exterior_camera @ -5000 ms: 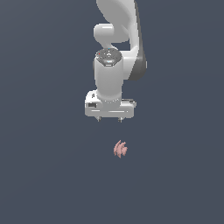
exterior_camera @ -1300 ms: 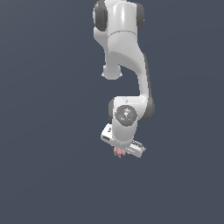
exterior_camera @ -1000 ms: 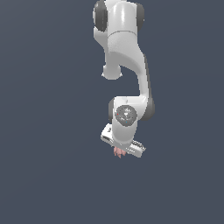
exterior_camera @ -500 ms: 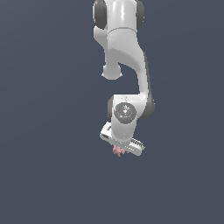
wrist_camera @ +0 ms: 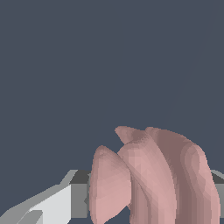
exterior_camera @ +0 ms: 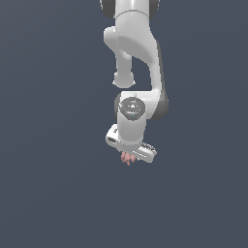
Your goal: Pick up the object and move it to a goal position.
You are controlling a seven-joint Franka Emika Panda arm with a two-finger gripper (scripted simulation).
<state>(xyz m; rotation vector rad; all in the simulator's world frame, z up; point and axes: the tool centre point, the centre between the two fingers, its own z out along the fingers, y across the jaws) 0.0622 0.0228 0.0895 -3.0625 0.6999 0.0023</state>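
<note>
The object (exterior_camera: 127,158) is a small pinkish-red lumpy thing with finger-like lobes. In the exterior view it pokes out just below the white hand of the arm, mostly hidden by it. My gripper (exterior_camera: 130,154) is shut on it, and the arm hangs down over it from above. The wrist view shows the object (wrist_camera: 153,175) very close, filling the lower part of the picture, with a grey finger (wrist_camera: 78,197) pressed against one side and another finger edge (wrist_camera: 218,192) at the other side.
A plain dark grey-blue surface (exterior_camera: 48,193) lies all around the arm in both views. Nothing else shows on it.
Five seconds ago the gripper hung above the object, which lay free. Since then it has closed on it, and over the last half second arm and object have risen slightly.
</note>
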